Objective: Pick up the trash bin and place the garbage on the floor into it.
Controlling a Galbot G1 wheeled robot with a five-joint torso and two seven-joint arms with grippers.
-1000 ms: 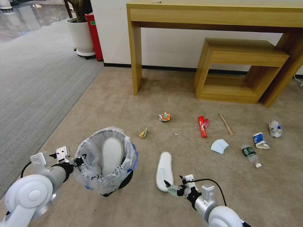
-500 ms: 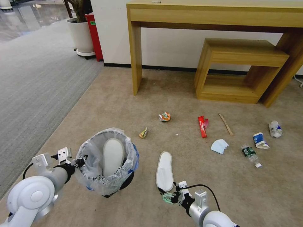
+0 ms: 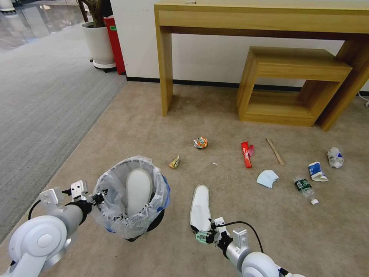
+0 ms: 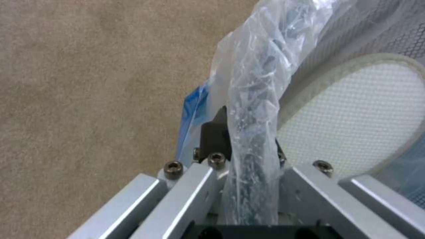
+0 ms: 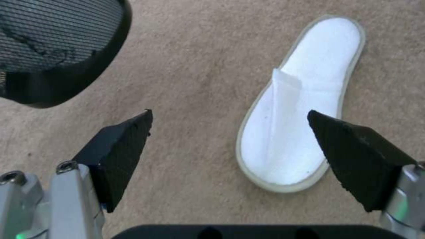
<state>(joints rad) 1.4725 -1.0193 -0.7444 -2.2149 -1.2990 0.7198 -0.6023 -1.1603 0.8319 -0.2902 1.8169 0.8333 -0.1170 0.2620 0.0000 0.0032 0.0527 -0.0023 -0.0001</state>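
The black trash bin [image 3: 130, 215], lined with a crinkly bag, stands on the beige floor [image 3: 153, 115] with one white slipper [image 3: 137, 191] upright inside. My left gripper [image 3: 98, 198] is shut on its bag-covered rim [image 4: 248, 132]; the slipper [image 4: 354, 116] shows just past it. A second slipper [image 3: 200, 207] lies flat to the bin's right. My right gripper [image 3: 201, 235] hovers open over the carpet just by its toe end, fingertips [image 5: 148, 114] wide apart. Further garbage lies beyond: a crushed can [image 3: 200, 142], red wrapper [image 3: 246, 154], stick [image 3: 275, 151], blue mask [image 3: 267, 178], bottle [image 3: 305, 188].
A yellow scrap [image 3: 174, 162] and paper cups [image 3: 317, 171] also lie on the carpet. A wooden desk [image 3: 165, 69] and low shelf [image 3: 292, 84] stand at the back wall. Grey striped carpet [image 3: 46, 96] and a white planter [image 3: 99, 44] are to the left.
My right gripper has moved left and back toward me, down to the toe end of the floor slipper. The left gripper and bin have barely shifted.
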